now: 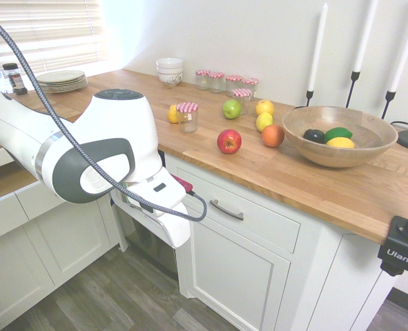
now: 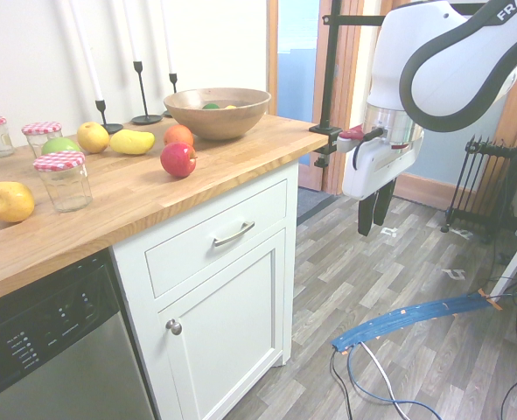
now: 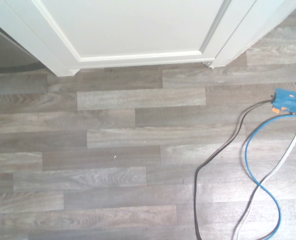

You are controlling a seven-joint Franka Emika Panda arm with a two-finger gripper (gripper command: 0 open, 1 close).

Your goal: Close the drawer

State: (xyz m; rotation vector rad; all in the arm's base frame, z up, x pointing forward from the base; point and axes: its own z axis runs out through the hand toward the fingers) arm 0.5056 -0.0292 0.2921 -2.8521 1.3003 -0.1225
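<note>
- Drawer [image 2: 214,233]: white front, silver bar handle [image 2: 234,234], under the butcher-block countertop [image 2: 136,197]; appears flush.
- Gripper [image 2: 374,211]: fingers partly open, empty, at drawer's 3 o'clock, well apart.
- Method: press flat front squarely, beside handle.

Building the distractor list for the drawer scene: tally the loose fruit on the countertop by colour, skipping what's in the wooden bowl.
Red apple: 1
Green apple: 1
Orange fruit: 1
Yellow fruit: 3
Total: 6
</note>
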